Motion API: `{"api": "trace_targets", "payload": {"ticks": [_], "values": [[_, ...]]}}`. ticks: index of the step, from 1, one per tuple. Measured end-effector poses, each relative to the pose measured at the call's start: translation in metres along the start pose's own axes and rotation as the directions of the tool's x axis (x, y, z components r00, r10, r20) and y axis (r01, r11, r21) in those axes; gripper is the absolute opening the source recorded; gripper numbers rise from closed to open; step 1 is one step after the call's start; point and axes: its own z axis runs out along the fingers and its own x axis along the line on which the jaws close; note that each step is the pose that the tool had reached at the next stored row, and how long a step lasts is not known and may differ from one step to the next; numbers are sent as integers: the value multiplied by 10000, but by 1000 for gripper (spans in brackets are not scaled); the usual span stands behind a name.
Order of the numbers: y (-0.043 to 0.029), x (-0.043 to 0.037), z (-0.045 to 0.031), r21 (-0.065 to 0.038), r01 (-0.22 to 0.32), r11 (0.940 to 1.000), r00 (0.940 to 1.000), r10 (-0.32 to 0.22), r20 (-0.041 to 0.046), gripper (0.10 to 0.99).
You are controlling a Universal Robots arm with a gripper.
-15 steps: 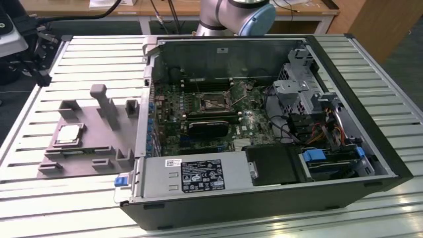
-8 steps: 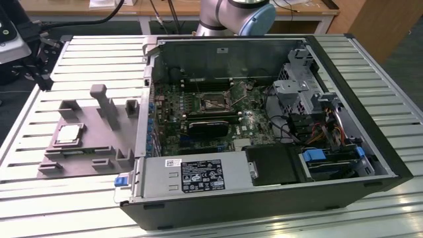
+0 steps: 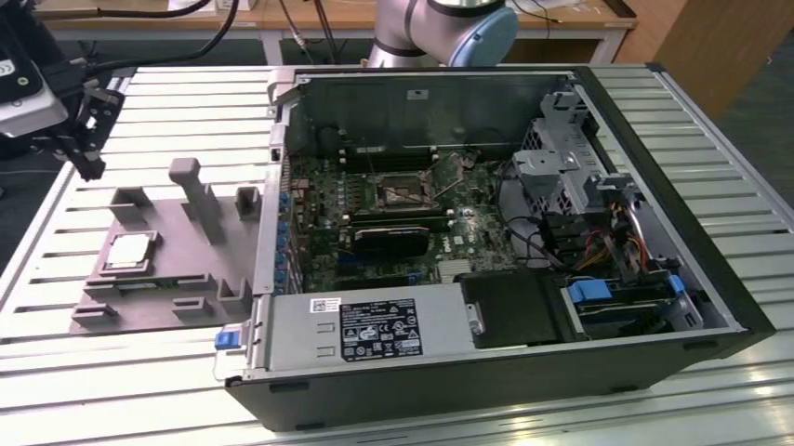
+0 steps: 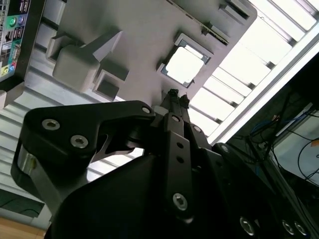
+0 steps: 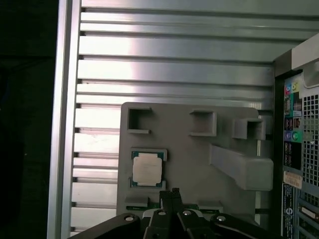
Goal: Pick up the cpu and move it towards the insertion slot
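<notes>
The cpu [image 3: 129, 251] is seen lying flat, silver face upward, in a shallow recess of the grey fixture [image 3: 167, 269] at the middle left of the exterior view. The gripper [image 3: 89, 167] is held above the counter [image 3: 74, 372] at the upper left of that frame. The chip therefore lies below it in the picture and slightly toward the exterior view's right, and no contact is made.

In the first wrist view the cpu [image 5: 147, 168] is shown just beyond the tips of the gripper [image 5: 170, 194], offset to one side of the line along which the fingers point. The same gap is seen in the second wrist view. Because the chip is square, no long axis is offered; its edges are set parallel to those of the fixture.

The gripper is clenched, its fingers drawn together with nothing between them.

The insertion slot [image 3: 403, 190] is found on the board inside the open computer case [image 3: 694, 279], near the centre of the exterior view. It is well apart from the chip and separated from it by the case wall. The pick is judged not yet begun.
</notes>
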Motion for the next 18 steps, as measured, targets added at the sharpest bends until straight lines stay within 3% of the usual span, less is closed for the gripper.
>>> {"api": "trace_targets", "payload": {"ticks": [18], "values": [[-113,58,324,1,0,10000,10000,0,1,102]]}}
